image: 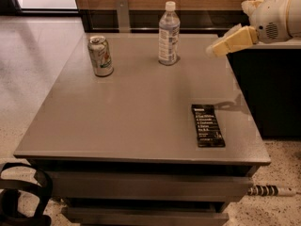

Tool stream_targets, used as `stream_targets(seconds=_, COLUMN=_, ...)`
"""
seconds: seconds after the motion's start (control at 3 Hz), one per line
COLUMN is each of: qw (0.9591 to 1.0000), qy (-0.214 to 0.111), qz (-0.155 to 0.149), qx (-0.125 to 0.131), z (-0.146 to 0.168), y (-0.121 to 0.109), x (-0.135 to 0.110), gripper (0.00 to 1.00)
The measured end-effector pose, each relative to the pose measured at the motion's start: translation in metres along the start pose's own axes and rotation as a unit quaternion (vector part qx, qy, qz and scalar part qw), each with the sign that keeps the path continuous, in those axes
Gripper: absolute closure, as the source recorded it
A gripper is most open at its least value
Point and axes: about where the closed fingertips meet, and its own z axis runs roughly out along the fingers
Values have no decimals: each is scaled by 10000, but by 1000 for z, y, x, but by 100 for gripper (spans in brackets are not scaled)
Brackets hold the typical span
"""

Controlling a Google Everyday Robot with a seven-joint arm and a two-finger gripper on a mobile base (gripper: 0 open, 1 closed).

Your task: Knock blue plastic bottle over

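Smooth grey tabletop [141,107], slim clear bluish plastic bottle [168,34] upright far back, cream wedge gripper [212,49] near its right, fingers apart.

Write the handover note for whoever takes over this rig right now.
Gripper: in the air over the right rear edge of the table, to the right of the blue plastic bottle, not touching it.
Blue plastic bottle: upright near the rear edge, cap on.
Also on the table: soda can upright at rear left; black wrapped bar flat at front right.
Done: nothing yet; the bottle is not knocked over.
Left: sweep the gripper left into the bottle, probably high up, to tip it.
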Motion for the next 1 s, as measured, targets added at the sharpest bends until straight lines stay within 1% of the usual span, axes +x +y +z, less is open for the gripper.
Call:
stream_targets(seconds=0.33, qw=10000, qy=0, qz=0, qx=-1, z=0, y=0, x=0, gripper=0)
stream_targets(seconds=0.67, qw=9995, qy=-264, qz=161, qx=-51, z=19, y=-13, x=-1, gripper=0)
stream_targets(seconds=1.0, qw=9969, qy=-677, qz=393, qx=-88, z=49, y=-32, x=-1, gripper=0)
